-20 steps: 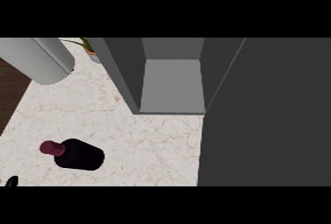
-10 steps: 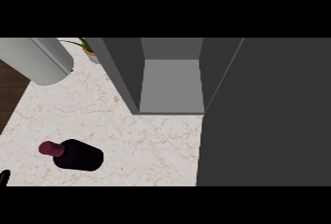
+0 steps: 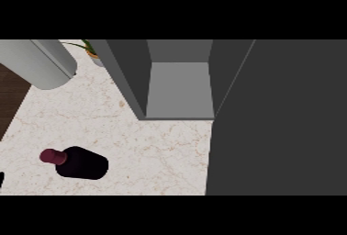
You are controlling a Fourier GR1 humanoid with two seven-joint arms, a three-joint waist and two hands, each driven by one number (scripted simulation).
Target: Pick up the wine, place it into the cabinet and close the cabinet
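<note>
The wine bottle stands on the marble counter at the lower left; it is dark, with a maroon cap. The grey cabinet stands behind it at the middle, open, with a bare inner shelf. Its dark door is swung out and fills the right side of the view. Only a thin black sliver of my left hand shows at the left edge, left of the bottle and apart from it. My right hand does not show.
A large grey cylinder stands at the back left corner. A potted plant stands beside the cabinet's left wall. The counter's left edge runs diagonally, with dark wood floor beyond it.
The black sliver of my left hand at the lower left edge has slid further left and up, almost out of view. The bottle and cabinet have not moved.
</note>
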